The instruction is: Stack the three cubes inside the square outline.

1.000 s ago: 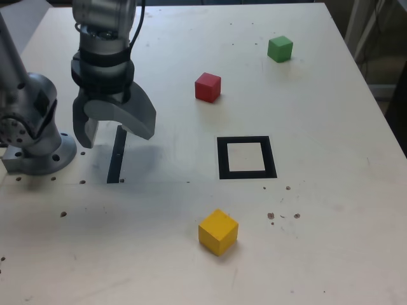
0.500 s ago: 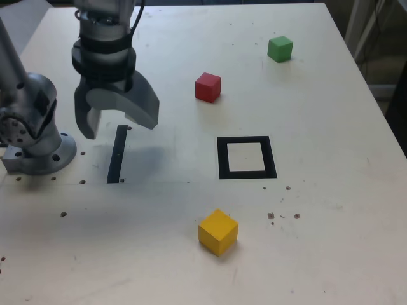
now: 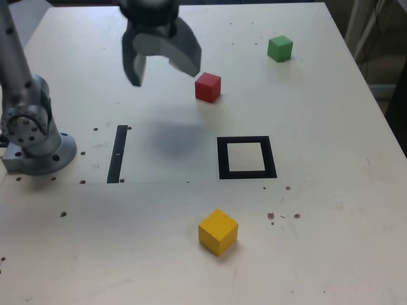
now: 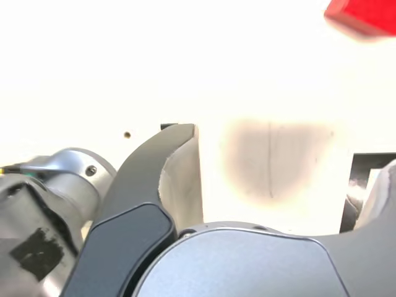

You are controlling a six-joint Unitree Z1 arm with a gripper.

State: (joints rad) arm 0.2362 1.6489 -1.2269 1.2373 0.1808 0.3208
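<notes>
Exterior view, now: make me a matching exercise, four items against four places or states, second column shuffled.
Column 1
1. Red cube
2. Green cube
3. Yellow cube
4. Gripper

Column 2
A. Nearest the exterior view's bottom edge, outside the square outline
B. Open, holding nothing
C. Farthest toward the exterior view's right of the cubes
D. Between the gripper and the green cube in the exterior view

Pairs: 1-D, 2-C, 3-A, 4-B
</notes>
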